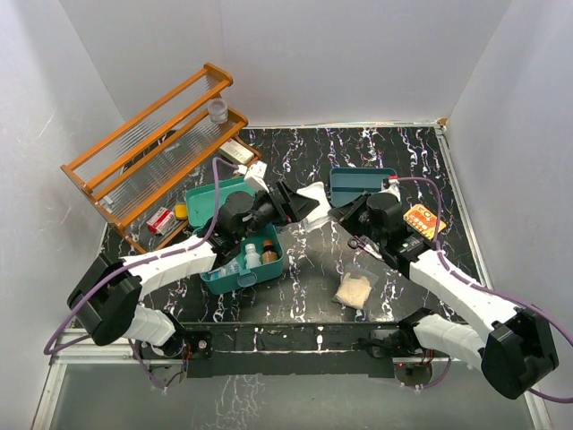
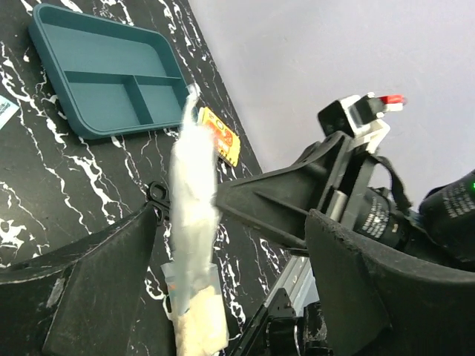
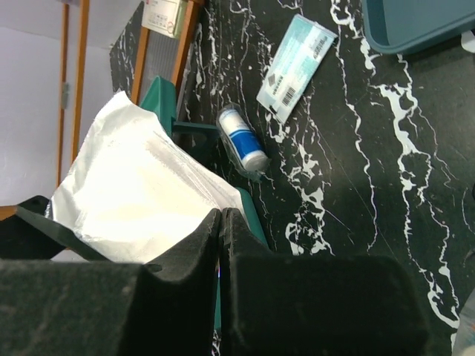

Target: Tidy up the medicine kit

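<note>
Pinching a white pouch (image 2: 191, 185) by its edge, the clenched right gripper (image 3: 221, 222) is holding it between the spread fingers of the left gripper (image 2: 230, 274); the medicine kit (image 1: 224, 285) is lying open under the left arm.

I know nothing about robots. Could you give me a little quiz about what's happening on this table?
1. True or false: the kit stands open.
2. Which hand pinches the white pouch?
3. How many compartments does the tray have: A two, B three, C five?

Key: 1 true; 2 the right hand; 3 B.
</note>
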`<action>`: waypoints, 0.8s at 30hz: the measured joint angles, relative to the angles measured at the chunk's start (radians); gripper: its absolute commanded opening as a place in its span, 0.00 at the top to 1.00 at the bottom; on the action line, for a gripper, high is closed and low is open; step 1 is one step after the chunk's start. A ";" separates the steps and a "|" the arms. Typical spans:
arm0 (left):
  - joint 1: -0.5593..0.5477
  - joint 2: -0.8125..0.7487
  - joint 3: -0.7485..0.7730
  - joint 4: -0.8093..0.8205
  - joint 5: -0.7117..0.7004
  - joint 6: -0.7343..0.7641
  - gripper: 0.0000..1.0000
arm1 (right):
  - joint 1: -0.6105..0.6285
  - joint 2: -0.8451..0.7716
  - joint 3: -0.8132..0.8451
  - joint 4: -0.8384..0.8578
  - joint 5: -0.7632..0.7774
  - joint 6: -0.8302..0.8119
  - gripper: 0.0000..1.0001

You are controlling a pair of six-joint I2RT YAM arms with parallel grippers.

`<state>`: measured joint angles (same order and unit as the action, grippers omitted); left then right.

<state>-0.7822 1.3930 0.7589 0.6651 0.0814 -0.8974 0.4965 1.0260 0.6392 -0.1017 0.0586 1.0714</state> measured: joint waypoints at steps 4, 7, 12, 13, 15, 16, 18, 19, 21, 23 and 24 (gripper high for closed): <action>0.000 0.008 0.000 -0.019 -0.015 -0.001 0.32 | 0.000 0.002 0.028 0.003 0.002 -0.017 1.00; 0.000 0.029 0.007 -0.037 -0.019 -0.007 0.55 | 0.000 0.002 0.037 0.013 -0.001 -0.025 1.00; 0.000 0.045 0.018 -0.054 -0.030 0.015 0.84 | 0.000 0.011 0.042 0.026 -0.016 -0.047 0.86; 0.000 0.043 0.018 -0.057 -0.035 0.028 0.87 | 0.000 0.013 0.042 0.025 -0.018 -0.052 0.70; 0.001 0.036 0.018 -0.075 -0.040 0.044 0.91 | 0.000 0.016 0.044 0.021 -0.021 -0.062 0.50; 0.008 0.029 0.018 -0.091 -0.039 0.053 0.92 | 0.000 0.017 0.050 0.014 -0.019 -0.077 0.44; 0.025 0.009 0.018 -0.127 -0.018 0.064 0.93 | 0.000 0.019 0.070 -0.008 -0.011 -0.117 0.36; 0.040 -0.004 0.021 -0.153 -0.002 0.069 0.93 | 0.000 0.021 0.079 -0.013 -0.006 -0.130 0.35; 0.086 -0.034 0.038 -0.232 0.039 0.081 0.93 | 0.000 0.023 0.106 -0.033 0.008 -0.176 0.35; 0.131 -0.066 0.074 -0.330 0.069 0.106 0.93 | 0.000 0.023 0.126 -0.048 0.029 -0.220 0.34; 0.154 -0.086 0.096 -0.388 0.083 0.122 0.93 | 0.000 0.023 0.135 -0.055 0.041 -0.243 0.34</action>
<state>-0.6285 1.3067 0.8547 0.2775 0.1642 -0.7750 0.4965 1.0492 0.7742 -0.1562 0.0998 0.8280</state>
